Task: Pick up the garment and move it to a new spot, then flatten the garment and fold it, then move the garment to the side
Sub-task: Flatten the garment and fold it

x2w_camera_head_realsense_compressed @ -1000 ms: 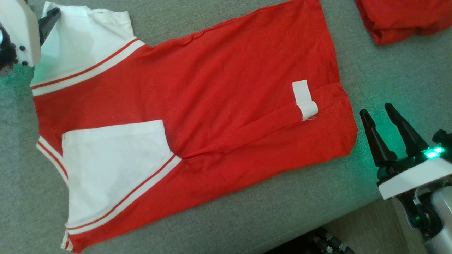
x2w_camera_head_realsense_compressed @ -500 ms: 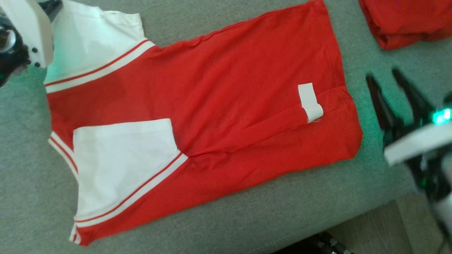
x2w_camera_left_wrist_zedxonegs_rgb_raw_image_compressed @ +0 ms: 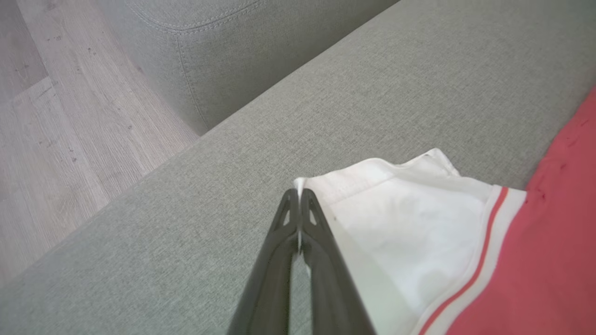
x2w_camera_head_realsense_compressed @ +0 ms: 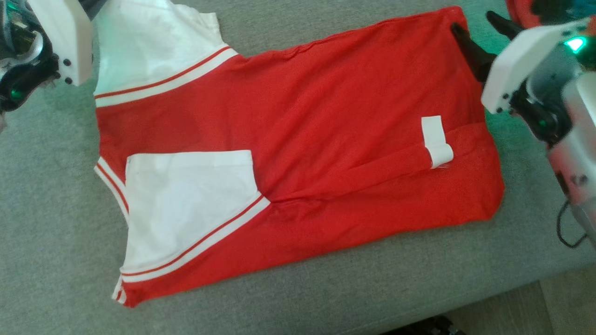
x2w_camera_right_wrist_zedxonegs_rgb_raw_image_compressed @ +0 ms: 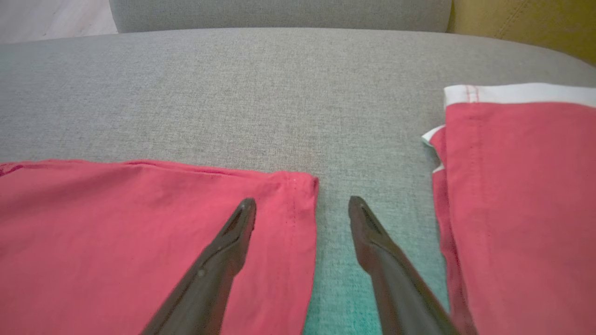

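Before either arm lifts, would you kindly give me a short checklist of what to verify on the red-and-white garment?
1. Left gripper shut on the corner of the white sleeve: ok.
2. Right gripper closed on the red hem corner: not ok; its jaws stand open astride it.
3. Red-and-white cotton garment spread flat on the grey fabric sofa cushion: ok, bar one long crease.
4. Second, folded red garment apart from the hem corner: ok, bare cushion lies between.
5. Left grip firm enough to lift: cannot tell.
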You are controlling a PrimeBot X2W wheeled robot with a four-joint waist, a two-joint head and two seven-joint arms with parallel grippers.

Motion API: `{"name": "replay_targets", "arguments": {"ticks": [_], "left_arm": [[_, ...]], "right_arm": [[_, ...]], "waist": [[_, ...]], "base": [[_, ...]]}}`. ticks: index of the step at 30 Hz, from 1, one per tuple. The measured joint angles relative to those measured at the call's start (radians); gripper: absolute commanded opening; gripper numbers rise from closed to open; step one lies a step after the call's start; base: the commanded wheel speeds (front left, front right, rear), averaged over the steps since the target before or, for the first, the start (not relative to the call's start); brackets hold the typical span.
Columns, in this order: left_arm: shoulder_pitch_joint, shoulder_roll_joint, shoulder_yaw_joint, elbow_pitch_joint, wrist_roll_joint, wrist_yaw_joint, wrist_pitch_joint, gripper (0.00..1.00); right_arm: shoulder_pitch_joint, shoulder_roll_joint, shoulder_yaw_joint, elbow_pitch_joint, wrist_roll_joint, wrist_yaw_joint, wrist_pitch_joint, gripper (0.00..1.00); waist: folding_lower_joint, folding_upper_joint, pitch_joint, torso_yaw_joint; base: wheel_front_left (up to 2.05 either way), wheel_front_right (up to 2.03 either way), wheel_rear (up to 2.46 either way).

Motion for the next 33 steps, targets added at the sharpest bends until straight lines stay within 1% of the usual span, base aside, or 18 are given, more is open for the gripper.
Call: {"name": "replay_targets", "arguments": {"ticks": [2, 3, 4, 5, 7, 9, 10, 11, 12, 14, 16, 18, 19, 20, 22, 23, 28, 33], "left_arm": [[-0.006, 0.002, -0.018, 0.0, -0.01, 0.0, -0.002, 0.0], [-0.011, 0.003, -0.029, 0.0, -0.013, 0.0, -0.009, 0.0], [-0.016, 0.003, -0.034, -0.001, -0.019, 0.0, -0.01, 0.0], [-0.02, 0.004, -0.041, -0.002, -0.02, 0.0, -0.016, 0.0], [-0.032, 0.006, -0.06, -0.002, -0.029, 0.0, -0.019, 0.0], [-0.04, 0.006, -0.072, -0.002, -0.029, 0.0, -0.028, 0.0], [-0.044, 0.006, -0.079, -0.002, -0.035, 0.0, -0.028, 0.0], [-0.048, 0.006, -0.088, -0.002, -0.043, 0.0, -0.033, 0.0], [-0.052, 0.006, -0.094, -0.001, -0.049, 0.0, -0.036, 0.0], [-0.057, 0.006, -0.105, 0.0, -0.055, 0.0, -0.042, 0.0], [-0.064, 0.006, -0.122, 0.002, -0.063, 0.0, -0.045, 0.0], [-0.071, 0.006, -0.132, 0.005, -0.065, 0.0, -0.046, 0.0], [-0.075, 0.006, -0.137, 0.007, -0.067, 0.0, -0.051, 0.0], [-0.08, 0.006, -0.142, 0.009, -0.073, 0.0, -0.053, 0.0], [-0.089, 0.005, -0.155, 0.012, -0.081, 0.0, -0.056, 0.0], [-0.092, 0.005, -0.159, 0.015, -0.081, 0.0, -0.059, 0.0], [-0.099, 0.005, -0.178, 0.017, -0.081, 0.0, -0.085, 0.0], [-0.119, 0.007, -0.195, 0.002, -0.055, 0.0, -0.174, 0.0]], "right_arm": [[-0.035, 0.019, 0.019, 0.052, -0.011, 0.0, 0.0, 1.0], [-0.051, 0.027, 0.028, 0.077, -0.012, 0.0, 0.0, 0.97], [-0.066, 0.032, 0.038, 0.099, -0.012, 0.0, 0.0, 0.92], [-0.079, 0.038, 0.042, 0.12, -0.012, 0.0, -0.002, 0.82], [-0.099, 0.046, 0.053, 0.156, -0.012, 0.0, -0.011, 0.79], [-0.114, 0.053, 0.068, 0.187, -0.01, 0.0, -0.014, 0.72], [-0.119, 0.056, 0.074, 0.198, -0.006, 0.0, -0.019, 0.64], [-0.123, 0.06, 0.08, 0.209, 0.003, 0.0, -0.022, 0.62], [-0.128, 0.061, 0.085, 0.217, 0.01, 0.0, -0.03, 0.53], [-0.138, 0.061, 0.096, 0.233, 0.016, 0.0, -0.047, 0.42], [-0.15, 0.061, 0.105, 0.249, 0.02, 0.0, -0.067, 0.35], [-0.162, 0.061, 0.118, 0.263, 0.026, 0.0, -0.081, 0.34], [-0.168, 0.061, 0.124, 0.271, 0.028, 0.0, -0.089, 0.29], [-0.173, 0.061, 0.129, 0.277, 0.034, 0.0, -0.095, 0.27], [-0.179, 0.061, 0.142, 0.289, 0.035, 0.0, -0.107, 0.12], [-0.182, 0.061, 0.147, 0.295, 0.038, 0.0, -0.114, 0.0], [-0.196, 0.06, 0.174, 0.319, 0.062, 0.0, -0.129, 0.0], [-0.216, 0.057, 0.185, 0.332, 0.087, 0.0, -0.178, 0.0]], "waist": [[0.0, 0.0, 0.002, 0.006], [0.0, 0.0, 0.003, 0.008], [0.0, 0.0, 0.004, 0.011], [0.0, 0.0, 0.006, 0.013], [0.0, 0.0, 0.009, 0.016], [0.0, 0.0, 0.011, 0.02], [0.0, 0.0, 0.013, 0.022], [0.0, 0.0, 0.015, 0.023], [0.0001, 0.0, 0.017, 0.025], [0.0, 0.0, 0.02, 0.027], [0.0, 0.0, 0.023, 0.03], [0.0001, 0.0, 0.026, 0.033], [0.0, 0.0, 0.027, 0.034], [0.0, 0.0, 0.028, 0.035], [0.0, 0.0, 0.029, 0.037], [0.0001, 0.0, 0.029, 0.039], [0.0001, 0.0, 0.029, 0.047], [0.0001, 0.0, 0.025, 0.054]], "base": [[0.0, 0.0, 0.0], [0.0, 0.0, 0.0], [0.0, 0.0, 0.0], [0.0, 0.0, 0.0], [0.0, 0.0, 0.0], [0.0, 0.0, 0.0], [0.0, 0.0, 0.0], [0.0, 0.0, 0.0], [0.0, 0.0, 0.0], [0.0, 0.0, 0.0], [0.0, 0.0, 0.0], [0.0, 0.0, 0.0], [0.0, 0.0, 0.0], [0.0, 0.0, 0.0], [0.0, 0.0, 0.0], [0.0, 0.0, 0.0], [0.0, 0.0, 0.0], [0.0, 0.0, 0.0]]}}
